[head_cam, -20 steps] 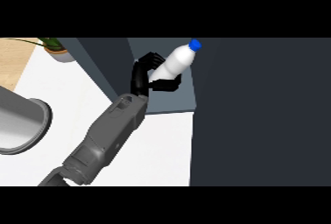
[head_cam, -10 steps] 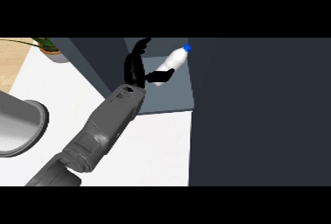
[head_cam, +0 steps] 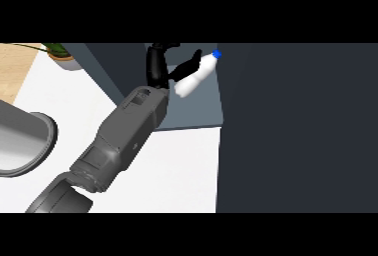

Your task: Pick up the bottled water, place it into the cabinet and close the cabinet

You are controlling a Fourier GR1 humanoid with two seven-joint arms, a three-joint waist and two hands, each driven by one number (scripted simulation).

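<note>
Bottled water [head_cam: 194, 76]: tilted inside cabinet [head_cam: 193, 117], released by hand [head_cam: 164, 64]. Risk: topples, blocking the dark door [head_cam: 295, 125] beside it.

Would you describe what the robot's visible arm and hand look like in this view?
One arm shows: a grey forearm built of boxy, smooth-sided segments, widening into a darker grey rounded section near the lower edge. It ends in a slim black wrist and a black hand with thin fingers and a thumb. No cables, markings or sleeves are visible.
</note>
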